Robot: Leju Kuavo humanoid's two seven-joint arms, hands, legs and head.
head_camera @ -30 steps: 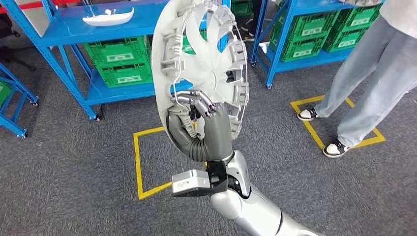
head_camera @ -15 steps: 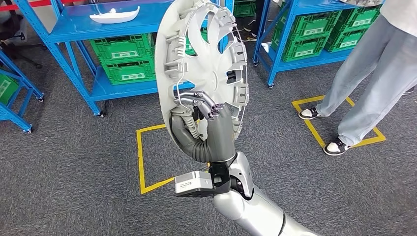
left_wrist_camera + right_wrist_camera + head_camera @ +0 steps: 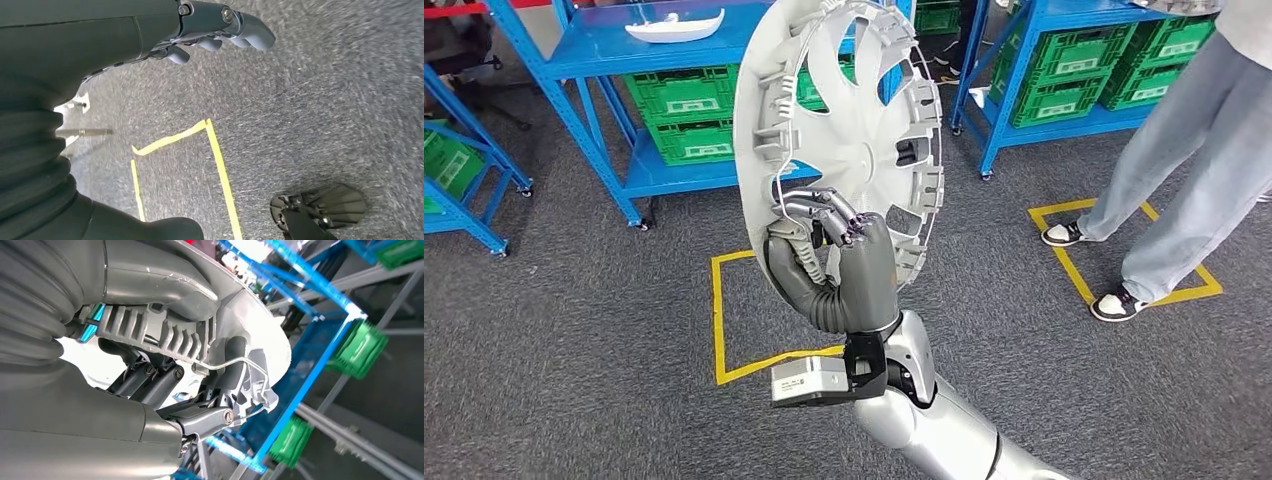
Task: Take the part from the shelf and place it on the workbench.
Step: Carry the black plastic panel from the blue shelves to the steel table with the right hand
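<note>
Head view, item one: white wheel cover (image 3: 849,130), upright, clamped at its lower rim by my right hand (image 3: 839,260), raised before the far blue shelf (image 3: 604,60). Item two: my left hand (image 3: 165,30), fingers apart, holding nothing, above grey carpet (image 3: 325,100).
</note>
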